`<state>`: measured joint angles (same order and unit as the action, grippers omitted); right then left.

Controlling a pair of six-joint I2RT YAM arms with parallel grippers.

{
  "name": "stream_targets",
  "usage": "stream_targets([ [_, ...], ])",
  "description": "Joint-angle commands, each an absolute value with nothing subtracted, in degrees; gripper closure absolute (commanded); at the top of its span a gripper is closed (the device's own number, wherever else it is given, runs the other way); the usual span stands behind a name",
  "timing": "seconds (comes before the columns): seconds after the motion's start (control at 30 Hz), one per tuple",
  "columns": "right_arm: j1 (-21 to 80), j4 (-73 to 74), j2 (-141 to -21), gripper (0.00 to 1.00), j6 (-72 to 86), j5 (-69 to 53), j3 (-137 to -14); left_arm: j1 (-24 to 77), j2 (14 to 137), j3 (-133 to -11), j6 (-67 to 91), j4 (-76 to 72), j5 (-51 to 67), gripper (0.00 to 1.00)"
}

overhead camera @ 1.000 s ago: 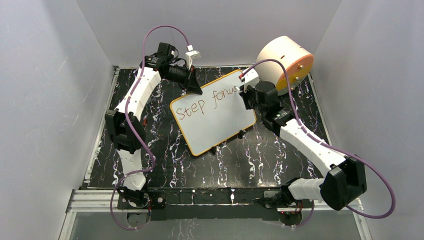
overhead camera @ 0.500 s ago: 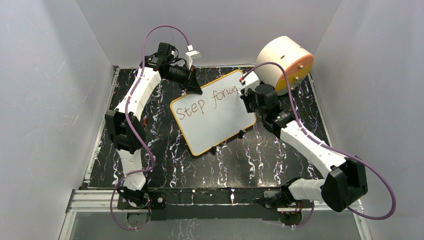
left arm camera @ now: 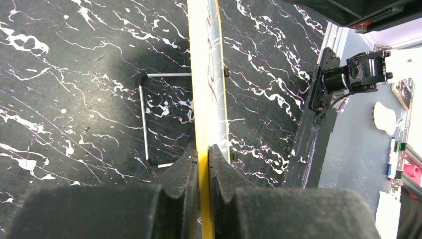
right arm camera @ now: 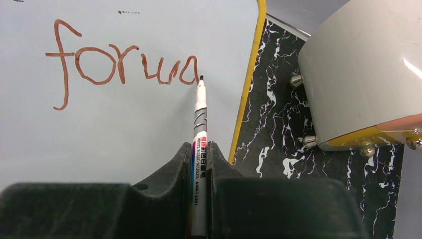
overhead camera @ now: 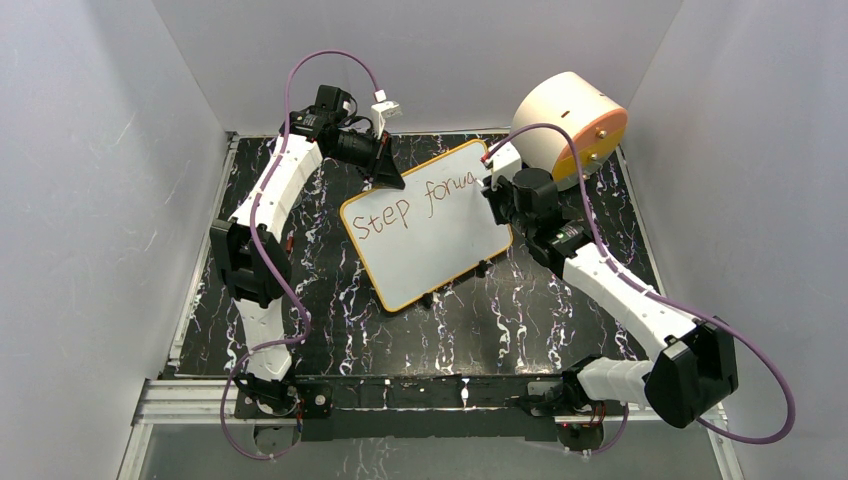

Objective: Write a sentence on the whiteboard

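Observation:
The whiteboard (overhead camera: 430, 240), white with an orange-yellow frame, lies tilted on the black marbled table. The sentence (overhead camera: 415, 205) in reddish-brown reads "Step forwa"; the right wrist view shows "forwa" (right arm camera: 122, 64). My left gripper (overhead camera: 388, 180) is shut on the board's far left edge; the left wrist view shows the yellow frame (left arm camera: 204, 99) edge-on between the fingers. My right gripper (overhead camera: 492, 190) is shut on a whiteboard marker (right arm camera: 200, 144), whose tip touches the board at the end of the "a".
A round peach-and-orange drum (overhead camera: 572, 125) stands just right of the board's far right corner, close to the right wrist; it also shows in the right wrist view (right arm camera: 363, 79). A thin wire stand (left arm camera: 144, 119) lies on the table behind the board. White walls enclose the table.
The right gripper moved slightly right along the first line, and the writing grew from "forw" to "forwa". The left arm and the board have not moved.

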<state>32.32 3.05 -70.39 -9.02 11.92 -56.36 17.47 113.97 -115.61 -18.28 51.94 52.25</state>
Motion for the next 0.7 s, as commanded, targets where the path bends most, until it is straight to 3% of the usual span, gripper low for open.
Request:
stream_targets([
  [0.0,32.3,-1.6,-68.8,1.00,-9.2,12.4,-59.4,20.1,114.3,-114.3,-23.7,55.6,49.7,1.00],
  [0.67,32.1,-0.6,-72.5,1.00,-9.0,11.9,-60.1,20.0,114.1,-114.2,-24.1,55.9,50.0,1.00],
])
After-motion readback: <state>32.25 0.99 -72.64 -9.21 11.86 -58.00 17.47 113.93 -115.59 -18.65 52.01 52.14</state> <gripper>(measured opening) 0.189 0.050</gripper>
